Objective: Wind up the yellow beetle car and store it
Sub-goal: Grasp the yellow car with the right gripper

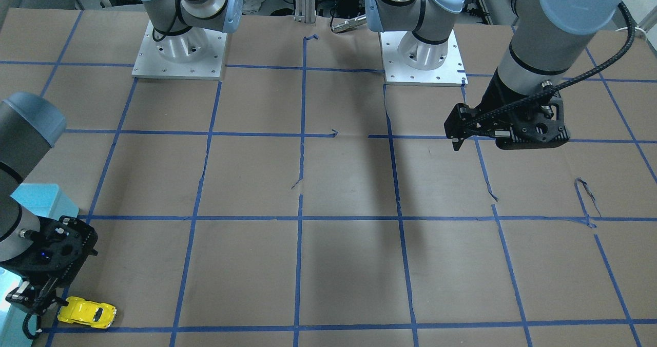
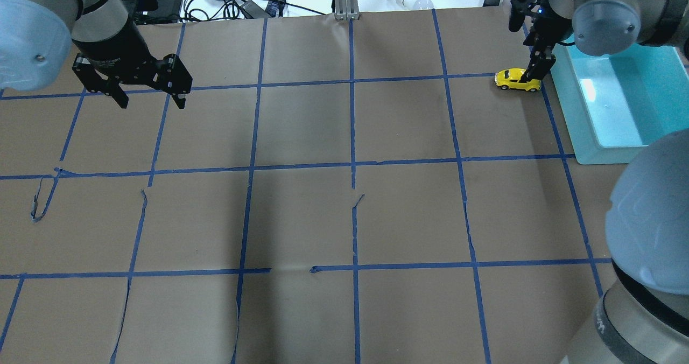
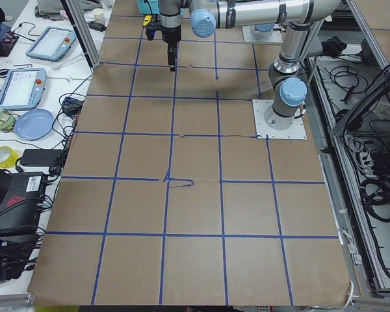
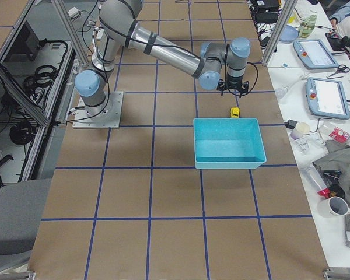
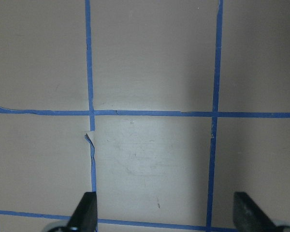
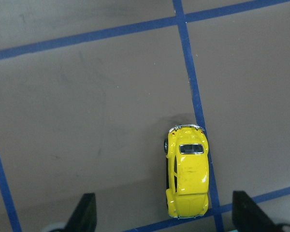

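Over at the far right corner of the table (image 2: 301,138), the yellow car (image 2: 518,79) sits on its wheels on the brown paper, roof up. It is outside the teal bin (image 2: 608,149) and just beside the bin's far corner. In the right wrist view the car (image 6: 186,174) lies along a strip of blue tape (image 6: 189,72), close to where two strips cross.

The right gripper (image 1: 38,303) hangs right over the car, pointing down. Its two fingers (image 6: 84,215) are spread wide and the car shows between them, nearer the one on that view's right. Neither finger touches it from what I can see. The tips are well above the paper. From the camera across the table the car (image 1: 86,312) lies just beside the black gripper body. From the right end of the table it is a yellow speck (image 4: 235,112) beyond the bin (image 4: 227,161).

The left gripper (image 2: 150,103) is well away on the other side of the table and holds nothing. Its fingers (image 5: 87,212) are spread apart too, above bare paper and the crossing tape lines.
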